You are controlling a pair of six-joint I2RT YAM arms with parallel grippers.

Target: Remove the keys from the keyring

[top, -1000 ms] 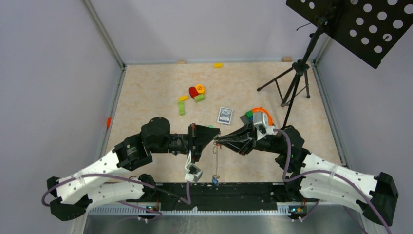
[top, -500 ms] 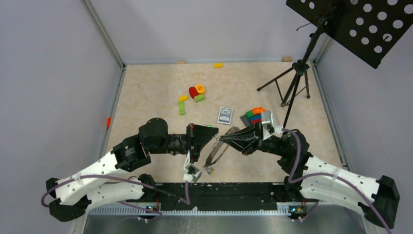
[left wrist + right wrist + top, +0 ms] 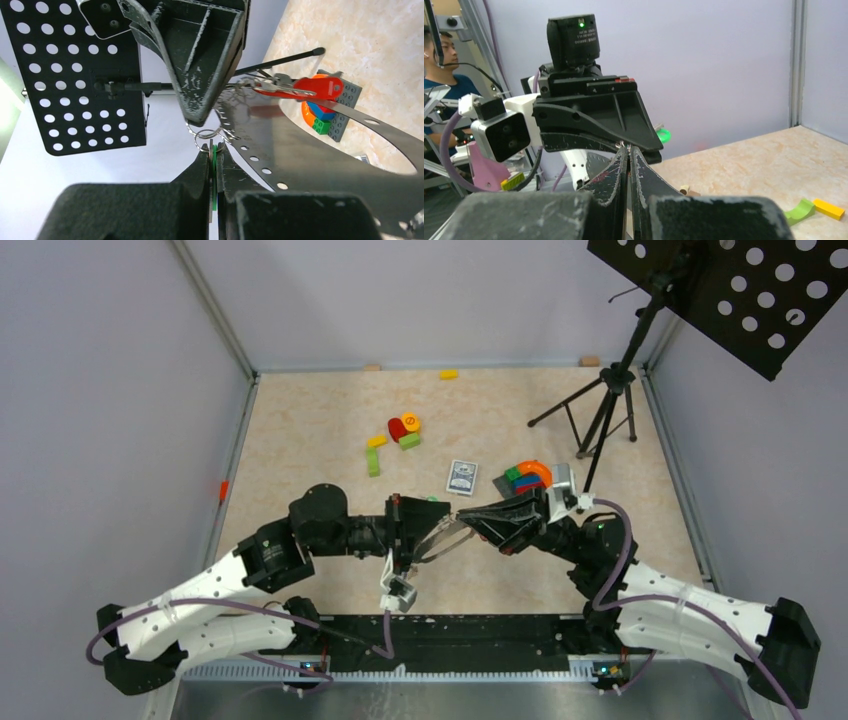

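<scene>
Risk, green key: the left gripper [image 3: 214, 156] only has the small metal key with the green plastic tag [image 3: 214, 175] by the thin edge of that tag. Imo any sideways tug could let it slide out, and it'd drop to the beige marbled table [image 3: 300, 440].

Risk, wire rings: the little silver split rings [image 3: 205, 135] are bunched at 12 o'clock from the left fingertips, right under the tip of the right gripper [image 3: 629, 148]. If the arms just pull apart without working a split open, I'd guess the ring jams or bends instead of coming free.

Risk, loop: the big thin grey perforated metal keyring [image 3: 280, 145] hangs in the air between the two arms. Lose either pinch and it probably swings away. That would take along the key with the red plastic tag [image 3: 320, 86], which is at 2 o'clock from the left fingers.

Risk, clutter: the stack of orange, blue and green toy blocks [image 3: 525, 478] on its grey plate sits at 12 o'clock from the right wrist in the top view. A wide swing might clip it.

Left jaws: pressed together on the green tag, nothing else between them.

Right jaws: squeezed tight, basically no gap. The tip is at the keyring's edge where the wire rings hang. It looks like it's nipping the loop, but I can't tell for sure whether it's the loop or a small ring.

Where the stuff is: no key is off yet as far as I can see. The keyring and keys are mid-air, a bit toward 6 o'clock from the table centre.
</scene>
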